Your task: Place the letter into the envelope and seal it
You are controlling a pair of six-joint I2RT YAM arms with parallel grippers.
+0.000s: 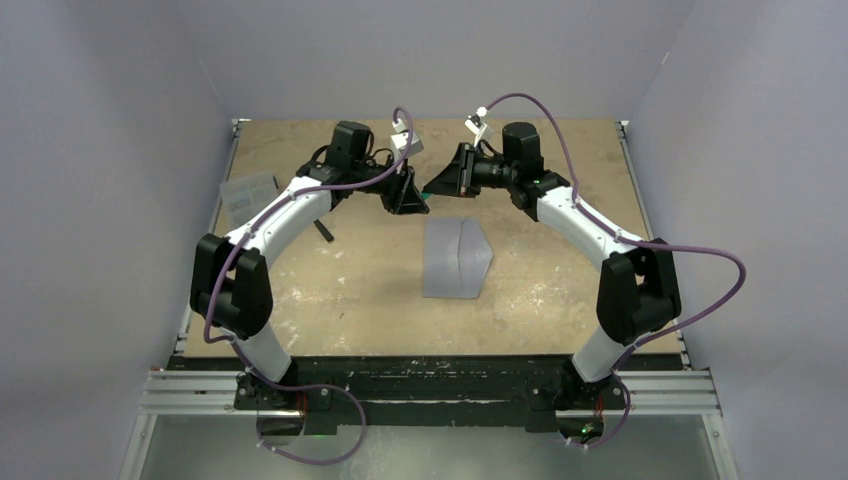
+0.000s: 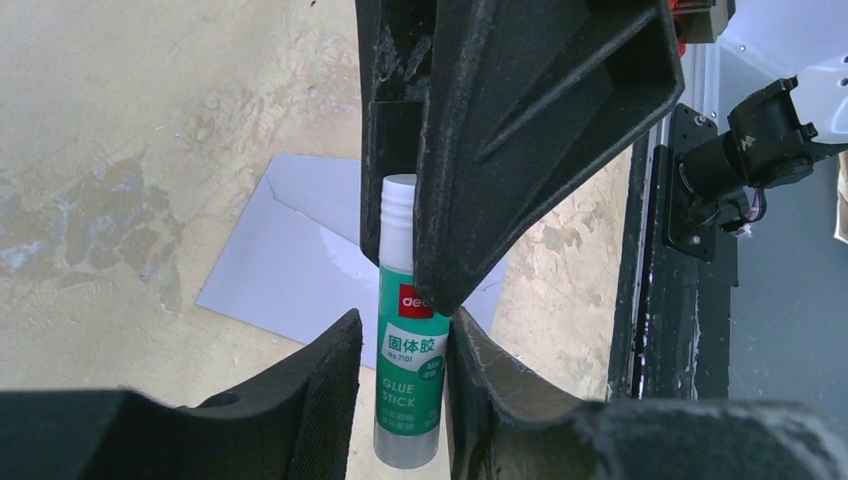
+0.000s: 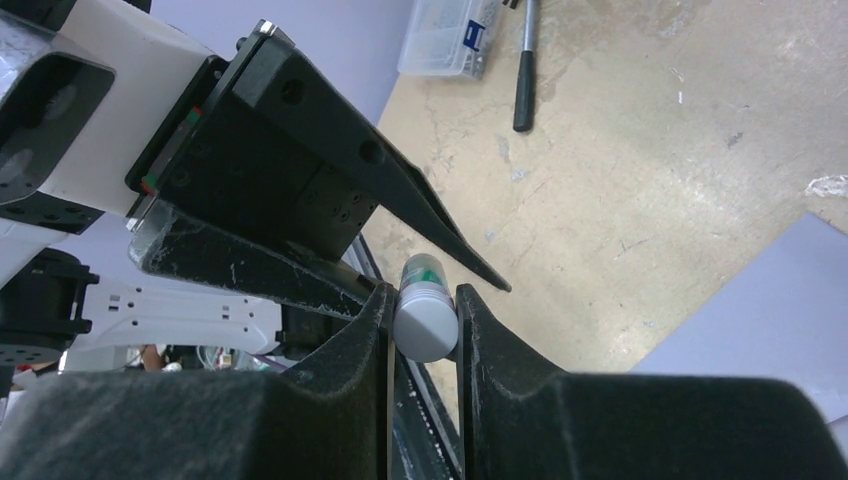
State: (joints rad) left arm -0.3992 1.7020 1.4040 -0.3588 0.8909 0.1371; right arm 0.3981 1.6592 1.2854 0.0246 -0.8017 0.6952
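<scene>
Probably the step in hand is to pull the cap off the glue stick (image 2: 405,300), which is held in the air at the upper middle of the top view. The right gripper (image 3: 425,295) pinches its pale round end firmly. The left gripper (image 2: 405,325) stands narrow around the green body; whether it really presses, I cannot tell. It should squeeze first, then both should pull apart straight along the stick. The envelope (image 1: 455,262) lies flat at the table's centre, and its flap seems unfolded. The letter does not show; presumably it is inside. The label reads "GLUE STICK", "固体胶", "No 7101", and a red "de", half hidden.
</scene>
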